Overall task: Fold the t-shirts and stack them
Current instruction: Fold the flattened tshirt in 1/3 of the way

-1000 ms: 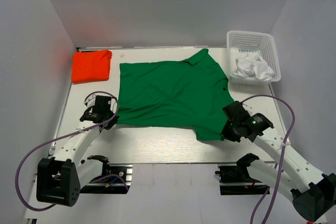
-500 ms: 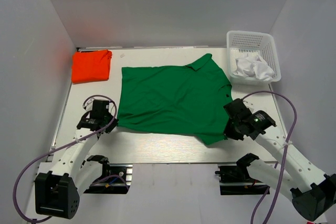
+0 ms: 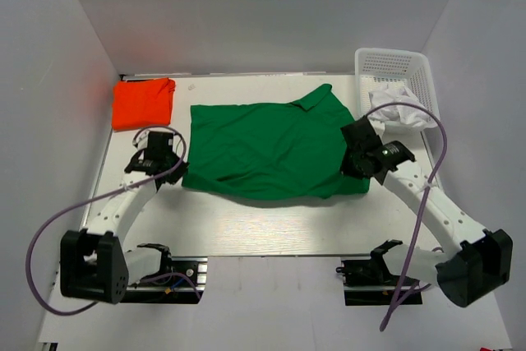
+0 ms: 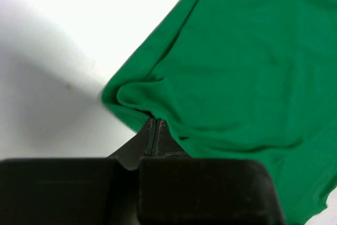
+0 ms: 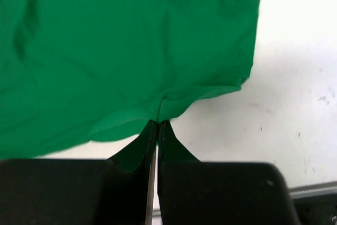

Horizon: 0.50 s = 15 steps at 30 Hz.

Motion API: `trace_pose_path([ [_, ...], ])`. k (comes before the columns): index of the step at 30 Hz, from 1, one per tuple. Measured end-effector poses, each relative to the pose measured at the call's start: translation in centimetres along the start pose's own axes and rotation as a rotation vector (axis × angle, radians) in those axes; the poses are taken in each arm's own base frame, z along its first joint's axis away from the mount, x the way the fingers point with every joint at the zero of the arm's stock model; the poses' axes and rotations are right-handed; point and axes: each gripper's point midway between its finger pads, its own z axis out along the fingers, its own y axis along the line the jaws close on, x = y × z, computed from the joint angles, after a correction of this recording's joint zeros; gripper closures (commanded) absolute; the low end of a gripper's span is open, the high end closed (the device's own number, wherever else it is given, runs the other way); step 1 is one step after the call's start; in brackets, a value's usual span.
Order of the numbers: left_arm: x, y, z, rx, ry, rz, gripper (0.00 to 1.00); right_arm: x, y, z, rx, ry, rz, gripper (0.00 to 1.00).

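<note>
Left gripper [image 4: 154,126] and right gripper [image 5: 158,123] clamped the green t-shirt [image 3: 271,147] edge; matched, level travel toward 12 o'clock was advisable.

White table [image 3: 271,223] within plain white walls [image 3: 271,14], evenly lit.
</note>
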Motion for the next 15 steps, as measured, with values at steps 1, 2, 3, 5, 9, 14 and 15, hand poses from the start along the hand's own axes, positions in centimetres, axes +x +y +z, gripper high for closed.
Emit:
trace_pose_path([
  [1, -0.6, -0.6, 0.3, -0.001, -0.007, 0.000, 1.00, -0.9, 0.1, 0.2, 0.004, -0.015, 0.005, 1.00],
  [2, -1.3, -1.3, 0.6, -0.001, -0.016, -0.002, 1.00, -1.7, 0.2, 0.4, 0.008, -0.027, 0.007, 1.00],
  [3, -1.9, -2.0, 0.9, -0.001, -0.024, -0.003, 1.00, -2.5, 0.3, 0.7, 0.010, -0.037, 0.008, 1.00],
  [5, -2.9, -2.9, 1.6, -0.007, -0.039, -0.004, 1.00, -4.1, 0.6, 1.4, 0.014, -0.056, 0.012, 1.00],
  [9, -4.4, -4.6, 3.4, -0.026, -0.051, 0.003, 1.00, -6.7, 1.1, 3.3, 0.015, -0.073, 0.024, 1.00],
  [14, -5.4, -5.5, 5.9, -0.064, -0.057, 0.010, 1.00, -9.2, 2.1, 6.6, 0.001, -0.070, 0.040, 1.00],
  [15, -5.5, -5.7, 6.4, -0.074, -0.057, 0.011, 1.00, -9.7, 2.2, 7.3, 0.002, -0.070, 0.042, 1.00],
])
